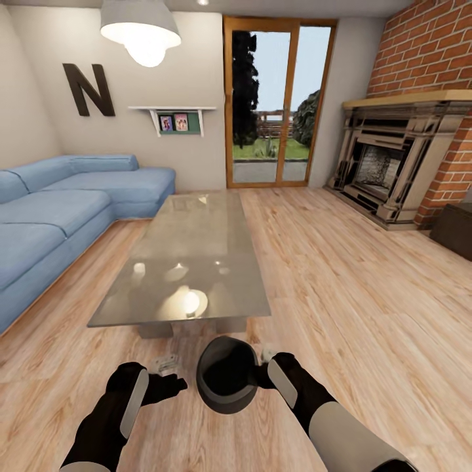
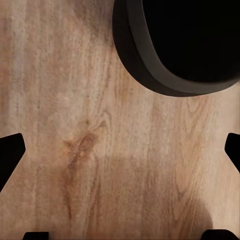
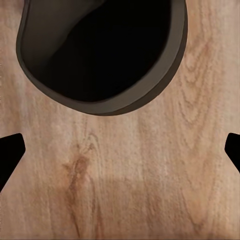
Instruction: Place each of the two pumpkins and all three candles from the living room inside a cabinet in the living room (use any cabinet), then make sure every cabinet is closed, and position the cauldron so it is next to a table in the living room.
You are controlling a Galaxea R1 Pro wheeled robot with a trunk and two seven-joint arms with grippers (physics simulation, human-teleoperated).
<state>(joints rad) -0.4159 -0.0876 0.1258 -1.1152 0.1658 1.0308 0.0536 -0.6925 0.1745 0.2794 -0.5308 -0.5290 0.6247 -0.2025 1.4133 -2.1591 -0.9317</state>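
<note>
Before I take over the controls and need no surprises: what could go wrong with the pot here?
1. The black pot sits on the floor between both open pincers, left and right; a stray arm move could knock it.
2. It lies tilted, so it may roll.
3. The glass table edge is close ahead; reaching forward could strike it.

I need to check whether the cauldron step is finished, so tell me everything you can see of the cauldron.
The cauldron is a matte black, rounded pot with a wide mouth and a thick, dark grey-looking rim; its inside is dark and nothing shows in it. It sits on the wooden floor, mouth tilted towards the camera in the head view, just in front of the near end of the glass-topped table, apart from it. The left gripper and right gripper flank it, both open; whether either touches it I cannot tell.
</note>
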